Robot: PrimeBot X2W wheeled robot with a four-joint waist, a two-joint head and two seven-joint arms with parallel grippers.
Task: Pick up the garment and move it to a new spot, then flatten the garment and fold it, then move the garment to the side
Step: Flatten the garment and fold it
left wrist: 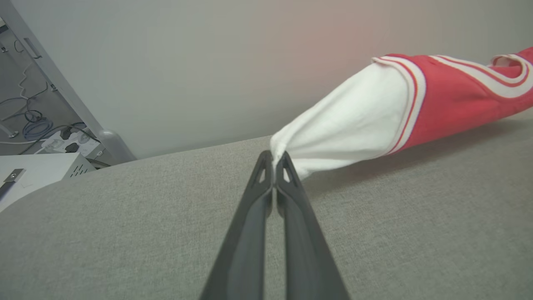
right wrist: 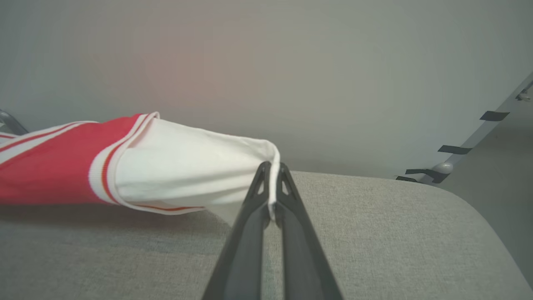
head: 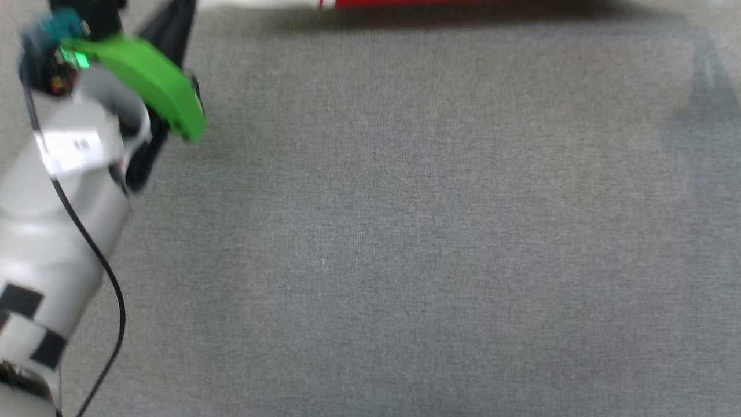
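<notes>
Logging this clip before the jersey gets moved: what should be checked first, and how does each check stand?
1. The left gripper shut on a white sleeve: ok.
2. The right gripper shut on the other sleeve: ok.
3. Both sleeves pulled taut: ok.
4. Middle of the garment off the grey surface: cannot tell.
5. Head view frames the garment: not ok, red strip at top edge.
</notes>
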